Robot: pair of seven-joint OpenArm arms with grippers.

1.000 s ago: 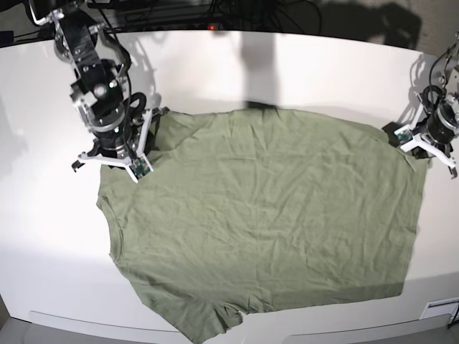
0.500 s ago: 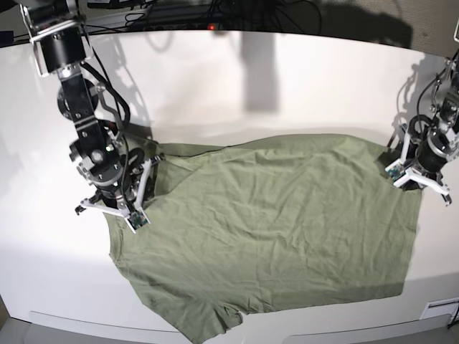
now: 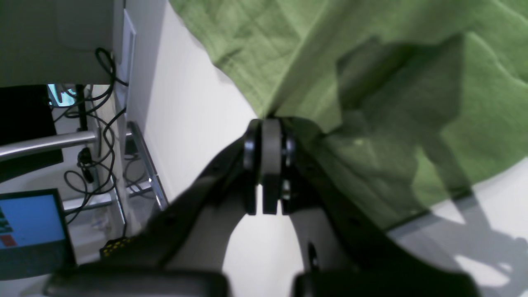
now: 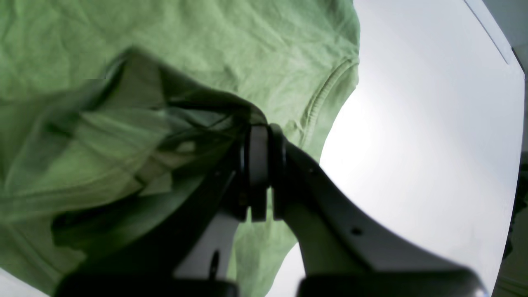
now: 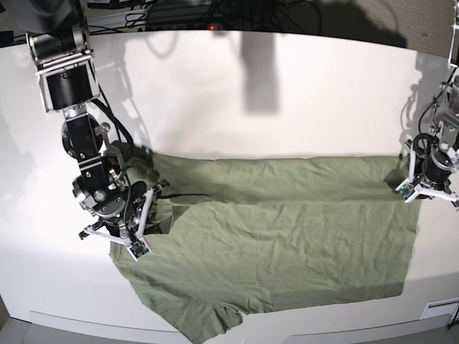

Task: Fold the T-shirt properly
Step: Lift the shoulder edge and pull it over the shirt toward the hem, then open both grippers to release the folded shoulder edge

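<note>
While both arms hold cloth above the white table [image 5: 237, 86], the scene reads from the base view's left side to its right:

Right arm: it stands on the left of the base view, reaching down from the far left corner of the table to the shirt's left edge.

Right end effector [image 5: 128, 231]: clenched on a bunched fold of the T-shirt [image 5: 280, 236]; in the right wrist view the two pads [image 4: 259, 165] press together with dark, gathered fabric coming out of the pinch, and a ribbed hem curves just beside them.

T-shirt: green, wrinkled, lying across the near half of the table. Its far edge is turned over toward the near side, forming a long straight fold line that runs between the two arms. One sleeve hangs over the near table edge at lower left.

Table: bare white surface beyond the fold, crossed by the arms' shadows.

Left arm: on the right of the base view, coming down near the right table edge.

Left end effector [image 5: 429, 188]: clenched on the shirt's far right corner; in the left wrist view the pads [image 3: 270, 165] meet flat against each other, with the cloth edge caught at their tips.

Off the table: cables and a blue screen [image 3: 31, 222] show past the table edge in the left wrist view.
</note>
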